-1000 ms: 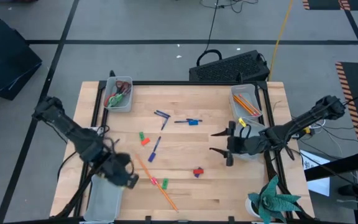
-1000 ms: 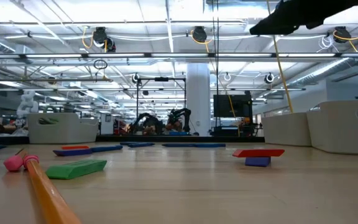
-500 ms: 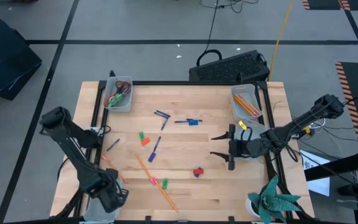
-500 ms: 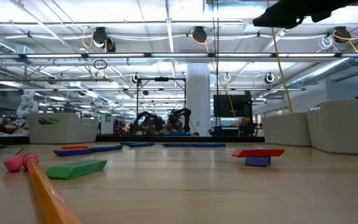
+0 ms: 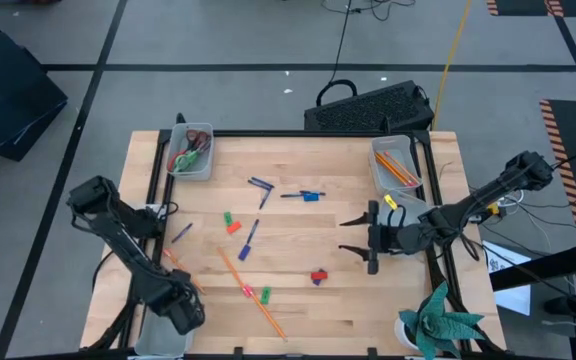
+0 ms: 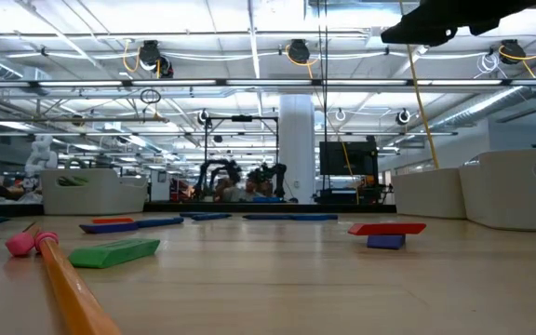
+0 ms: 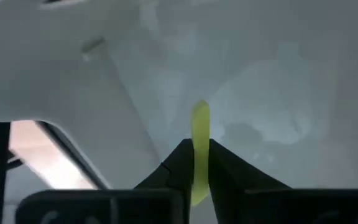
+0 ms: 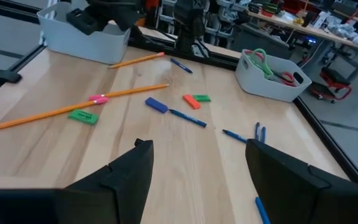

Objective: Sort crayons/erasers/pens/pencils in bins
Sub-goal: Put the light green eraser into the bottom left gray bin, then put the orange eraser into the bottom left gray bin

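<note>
Hovering over the bin (image 5: 164, 330) at the table's (image 5: 298, 290) lower left, the left gripper (image 7: 194, 163) is pinching a yellow eraser (image 7: 199, 134); the right gripper (image 5: 356, 240) is waiting centre-right, fingers spread wide.

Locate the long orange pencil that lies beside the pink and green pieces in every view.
High view: the pencil slants across the lower middle of the picture.
Low view: bottom left corner, close up.
Left wrist view: not in it; the left claw is shut on a yellow piece.
Right wrist view: left of middle, slanting.
Shared landmark: the pink piece beside it.
</note>
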`<control>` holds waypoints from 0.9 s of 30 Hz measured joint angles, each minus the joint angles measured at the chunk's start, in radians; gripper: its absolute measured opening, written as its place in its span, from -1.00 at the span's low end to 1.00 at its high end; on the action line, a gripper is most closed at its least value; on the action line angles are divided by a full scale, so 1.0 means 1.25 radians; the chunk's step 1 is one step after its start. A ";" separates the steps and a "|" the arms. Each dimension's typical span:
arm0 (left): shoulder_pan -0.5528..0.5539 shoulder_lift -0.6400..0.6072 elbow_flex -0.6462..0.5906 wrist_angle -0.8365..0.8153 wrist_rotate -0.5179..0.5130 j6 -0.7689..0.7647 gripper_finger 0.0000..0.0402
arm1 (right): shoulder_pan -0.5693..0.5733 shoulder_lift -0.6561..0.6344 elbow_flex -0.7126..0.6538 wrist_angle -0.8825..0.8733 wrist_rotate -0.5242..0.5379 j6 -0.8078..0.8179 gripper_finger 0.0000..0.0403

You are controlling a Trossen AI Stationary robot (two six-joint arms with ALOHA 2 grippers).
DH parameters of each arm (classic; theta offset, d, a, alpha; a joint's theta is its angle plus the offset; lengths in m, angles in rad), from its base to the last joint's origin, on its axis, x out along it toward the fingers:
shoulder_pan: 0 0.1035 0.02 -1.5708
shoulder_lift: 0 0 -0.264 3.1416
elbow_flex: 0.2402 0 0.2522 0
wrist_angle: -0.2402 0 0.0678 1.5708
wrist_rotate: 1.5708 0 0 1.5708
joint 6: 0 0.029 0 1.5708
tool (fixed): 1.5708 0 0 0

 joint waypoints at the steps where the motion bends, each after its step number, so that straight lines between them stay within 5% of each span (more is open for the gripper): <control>1: 0.000 0.000 -0.008 0.000 0.026 0.014 -0.68 | 0.003 0.000 0.000 -0.004 0.000 -0.002 0.23; 4: 0.002 -0.017 -0.008 -0.044 0.071 0.031 -0.52 | 0.008 0.009 0.000 -0.011 0.000 -0.018 0.23; 12: 0.003 -0.169 -0.006 -0.062 -0.002 -0.008 -0.20 | -0.024 0.106 0.021 -0.041 -0.001 -0.039 0.23; 15: 0.009 -0.246 -0.005 -0.064 -0.138 0.004 -0.14 | -0.037 0.147 0.053 -0.043 -0.005 -0.062 0.23; 20: 0.052 -0.296 -0.004 -0.053 -0.570 0.226 -0.15 | -0.068 0.210 0.093 -0.032 -0.137 -0.106 0.25; 24: 0.161 -0.271 -0.004 -0.059 -0.709 0.443 -0.15 | -0.078 0.250 0.097 -0.036 -0.148 -0.113 0.36; 27: 0.268 -0.245 -0.004 -0.049 -0.740 0.599 -0.12 | -0.077 0.271 0.097 -0.030 -0.148 -0.118 0.47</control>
